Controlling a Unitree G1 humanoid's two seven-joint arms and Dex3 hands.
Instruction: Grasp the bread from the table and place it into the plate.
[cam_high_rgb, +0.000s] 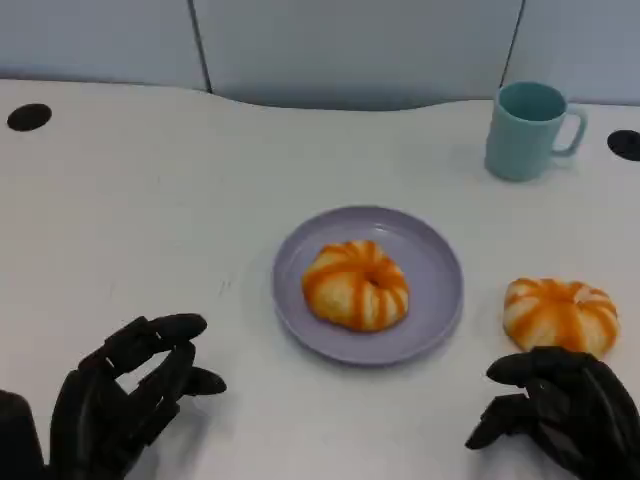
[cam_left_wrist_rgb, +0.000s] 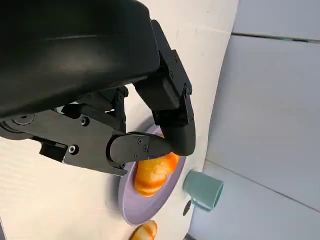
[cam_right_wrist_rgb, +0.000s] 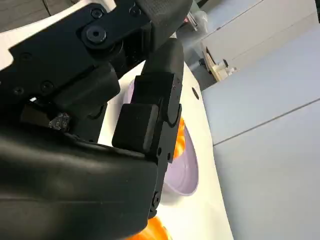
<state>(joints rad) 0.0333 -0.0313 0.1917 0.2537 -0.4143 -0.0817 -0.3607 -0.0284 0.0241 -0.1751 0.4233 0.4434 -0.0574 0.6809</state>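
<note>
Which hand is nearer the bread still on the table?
Right. The right hand sits just in front of the bread on the table, fingers nearly at it. The left hand is far across, past the plate.

Two breads (cam_high_rgb: 356, 284) (cam_high_rgb: 560, 314); one plate (cam_high_rgb: 436, 262); one mug (cam_high_rgb: 527, 131).

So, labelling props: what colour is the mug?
The mug is pale teal, clearest in the head view.
</note>
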